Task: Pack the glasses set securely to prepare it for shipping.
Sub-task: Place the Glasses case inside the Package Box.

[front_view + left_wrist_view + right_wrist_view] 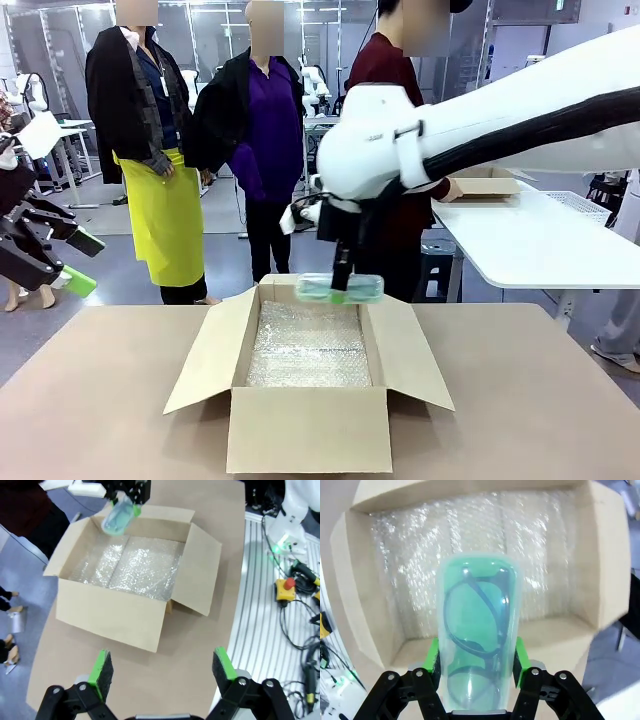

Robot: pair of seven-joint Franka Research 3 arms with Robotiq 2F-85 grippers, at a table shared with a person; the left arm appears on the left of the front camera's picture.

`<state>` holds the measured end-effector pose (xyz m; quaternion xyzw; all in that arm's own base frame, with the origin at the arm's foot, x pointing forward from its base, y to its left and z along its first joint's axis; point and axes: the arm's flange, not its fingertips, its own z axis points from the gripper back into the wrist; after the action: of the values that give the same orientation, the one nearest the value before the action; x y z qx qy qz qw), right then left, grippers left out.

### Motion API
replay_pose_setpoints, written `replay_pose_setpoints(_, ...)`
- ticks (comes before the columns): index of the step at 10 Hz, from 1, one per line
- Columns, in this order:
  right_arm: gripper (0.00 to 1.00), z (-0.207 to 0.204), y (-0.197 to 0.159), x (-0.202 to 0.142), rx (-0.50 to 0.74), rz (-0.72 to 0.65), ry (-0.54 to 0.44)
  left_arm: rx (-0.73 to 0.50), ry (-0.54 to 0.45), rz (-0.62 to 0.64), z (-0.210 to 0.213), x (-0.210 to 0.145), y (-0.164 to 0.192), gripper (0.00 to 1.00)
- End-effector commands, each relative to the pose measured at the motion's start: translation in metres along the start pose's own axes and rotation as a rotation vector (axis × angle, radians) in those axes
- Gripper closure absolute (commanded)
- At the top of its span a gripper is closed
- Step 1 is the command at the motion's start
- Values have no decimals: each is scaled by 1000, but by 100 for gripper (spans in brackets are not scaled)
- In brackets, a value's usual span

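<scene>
Right end effector [477, 656] is clamped on the mint green case [366, 289], with dark-rimmed spectacles visible inside. The case hangs at centre frame above the far rim of the open cardboard box [306, 432]. The box is lined with bubble wrap [308, 352] and stands on the tabletop [90, 400]. Left end effector [162, 666] is spread wide and holds nothing, raised at the left edge of the front view.

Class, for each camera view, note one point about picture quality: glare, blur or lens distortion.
Right wrist view: glare glints off the bubble wrap, and the cardboard box walls bow outward from the wide lens. Left wrist view: the mint green case looks soft and smeared. Front view: the white shell of the right arm is bright, nearly washed out.
</scene>
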<state>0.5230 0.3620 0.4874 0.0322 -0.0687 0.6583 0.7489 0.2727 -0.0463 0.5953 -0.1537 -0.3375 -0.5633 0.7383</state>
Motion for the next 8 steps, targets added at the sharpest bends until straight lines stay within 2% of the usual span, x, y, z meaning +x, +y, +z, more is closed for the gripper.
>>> replay_pose_setpoints(1, 100, -13, -4, 36, 48, 63, 24, -12, -3, -16, 2, 0, 1, 0)
replay_pose_setpoints(4, 100, -58, 0, 73, 92, 87, 52, -12, -3, -16, 2, 0, 1, 0)
replay_pose_setpoints(5, 100, -80, -8, 74, 95, 68, 89, -12, -3, -16, 2, 0, 1, 0)
replay_pose_setpoints(8, 100, -113, -39, 64, 106, 84, 80, -12, -3, -16, 2, 0, 1, 0)
